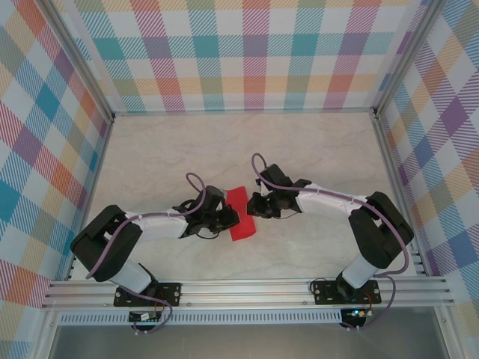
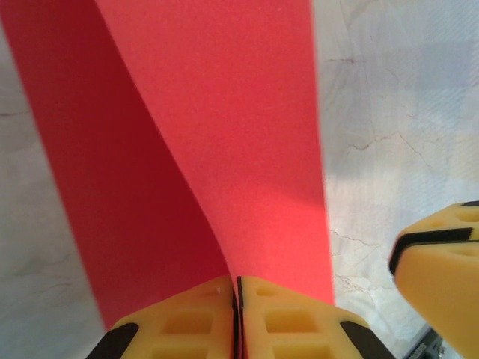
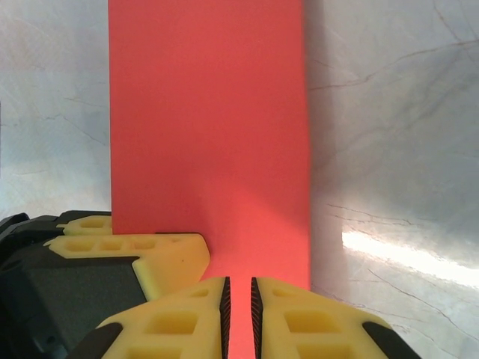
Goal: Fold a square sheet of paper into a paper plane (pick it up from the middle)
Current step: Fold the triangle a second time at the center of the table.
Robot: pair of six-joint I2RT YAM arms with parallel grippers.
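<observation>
Here, red sheet between grippers: left gripper pinching one edge, right gripper slightly open above the sheet.

The left arm and right arm match: white tube links between bulky black joint housings, each trailed by a looping mauve cable and ending in a black base plate. The left gripper and right gripper carry blocky yellow fingers moulded with rectangular pockets and edged with black strips

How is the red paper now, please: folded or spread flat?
Folded: the square sheet of paper shows two overlapping layers, and looks a narrow strip from above.
</observation>
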